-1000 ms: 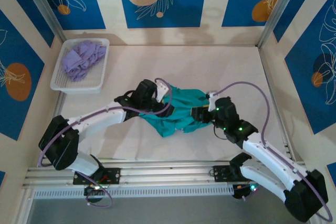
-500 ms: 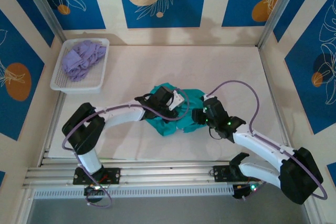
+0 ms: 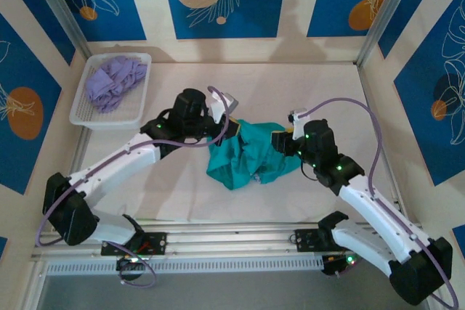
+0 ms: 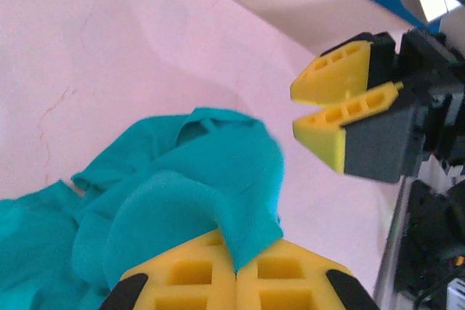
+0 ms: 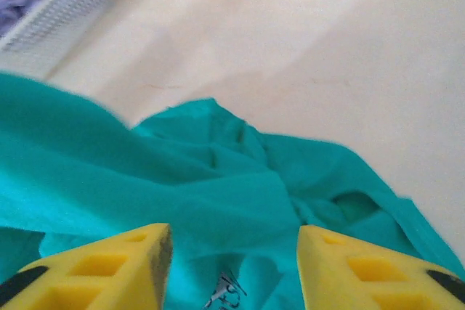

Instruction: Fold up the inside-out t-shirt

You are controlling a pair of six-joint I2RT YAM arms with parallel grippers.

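Folds bury most of the white print (image 5: 220,297) on the t-shirt (image 5: 218,179). The blurred basket (image 5: 62,5) is cut off at a corner.

Left gripper (image 4: 236,272) is pinched tight on the t-shirt (image 4: 174,179), arm stretched forward; right gripper (image 5: 232,237) has jaws parted, arm angled inward.

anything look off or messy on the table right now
The t-shirt lies as a crumpled heap mid-table rather than flat, which is odd for folding. One bunched fold is pinched in the shut left gripper, and the right gripper hangs open just above the cloth. No tear or spill shows.
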